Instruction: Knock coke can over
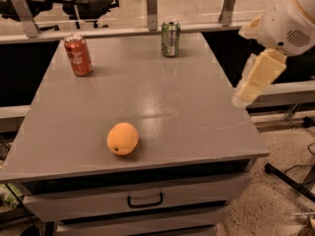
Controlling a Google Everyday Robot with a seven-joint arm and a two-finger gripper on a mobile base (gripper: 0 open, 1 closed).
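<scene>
The red coke can (78, 54) stands upright near the far left corner of the grey table (192, 107). My gripper (244, 96) hangs from the white arm at the table's right edge, about halfway along it and well above the surface. It is far to the right of the coke can and touches nothing.
A green-and-silver can (170, 38) stands upright at the far edge of the table, right of centre. An orange fruit (122, 138) lies near the front, left of centre. Drawers with a handle (145, 199) sit under the tabletop. A rail with metal posts runs behind the table.
</scene>
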